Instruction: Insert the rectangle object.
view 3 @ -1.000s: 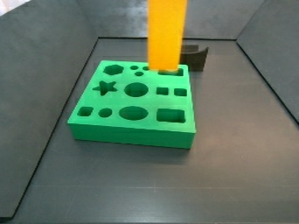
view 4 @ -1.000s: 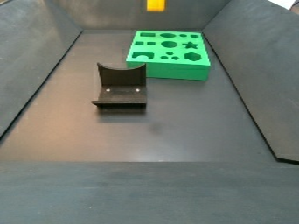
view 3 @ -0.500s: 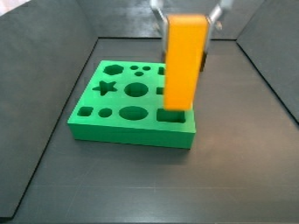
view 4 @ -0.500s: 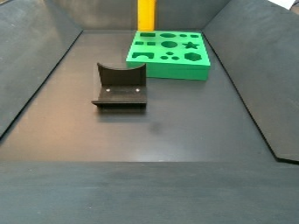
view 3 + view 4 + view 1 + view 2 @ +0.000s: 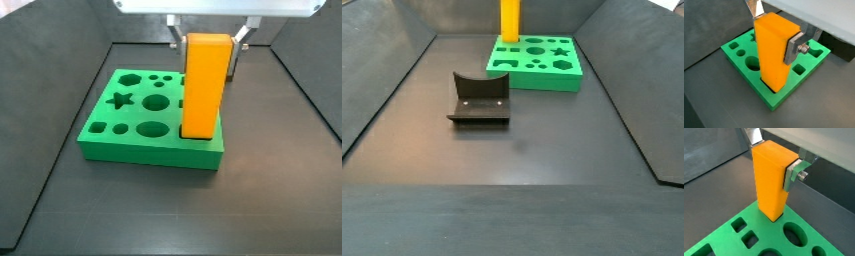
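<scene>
My gripper [image 5: 210, 38] is shut on the top end of the rectangle object [image 5: 202, 85], a tall orange-yellow block held upright. Both wrist views show the silver fingers [image 5: 795, 46] [image 5: 793, 172] clamping its two sides. The block's lower end meets the green board [image 5: 127, 140] at the corner where the rectangular hole is; the block hides that hole, and I cannot tell how deep it sits. The block [image 5: 509, 20] and the board [image 5: 543, 75] also show in a side view at the far end of the floor.
The dark fixture [image 5: 480, 97] stands on the grey floor beside the board. Sloped dark walls [image 5: 629, 90] enclose the floor on all sides. The board's other shaped holes [image 5: 156, 101] are open.
The block has come down until its lower end meets the board.
</scene>
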You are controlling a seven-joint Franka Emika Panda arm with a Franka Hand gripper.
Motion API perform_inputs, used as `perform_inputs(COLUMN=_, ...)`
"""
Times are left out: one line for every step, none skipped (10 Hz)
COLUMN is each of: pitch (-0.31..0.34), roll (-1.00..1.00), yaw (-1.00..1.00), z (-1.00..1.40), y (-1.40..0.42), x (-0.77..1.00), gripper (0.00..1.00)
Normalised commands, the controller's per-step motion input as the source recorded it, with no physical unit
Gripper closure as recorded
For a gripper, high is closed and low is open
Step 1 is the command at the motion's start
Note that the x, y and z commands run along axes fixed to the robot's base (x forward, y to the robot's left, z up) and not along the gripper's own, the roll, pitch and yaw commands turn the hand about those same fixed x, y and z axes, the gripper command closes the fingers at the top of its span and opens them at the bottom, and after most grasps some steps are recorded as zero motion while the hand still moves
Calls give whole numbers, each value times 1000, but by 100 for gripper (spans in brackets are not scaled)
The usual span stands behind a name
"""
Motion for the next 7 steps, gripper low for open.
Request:
perform_inputs(pitch=0, roll=0, yaw=-69, z=-377, y=-146, x=-54, gripper=100)
perform_inputs(pitch=0, roll=0, yaw=-77, z=-451, y=-143, x=-31, gripper=100)
perform_inputs(pitch=0, roll=-10, yaw=-94, z=-717, y=-71, x=60, gripper=100)
perform_inputs(pitch=0, roll=-23, yaw=-160, z=-791, y=-43, x=154, gripper=100)
perform_inputs(pitch=0, roll=-61, yaw=-126, z=-691, y=-20, x=126, gripper=100)
perform_inputs(pitch=-113, roll=-50, yaw=-77, z=-486, y=-43, x=-37, gripper=100)
perform_inputs(pitch=-209, roll=-121, yaw=0, z=-320, y=0, x=-29, gripper=100)
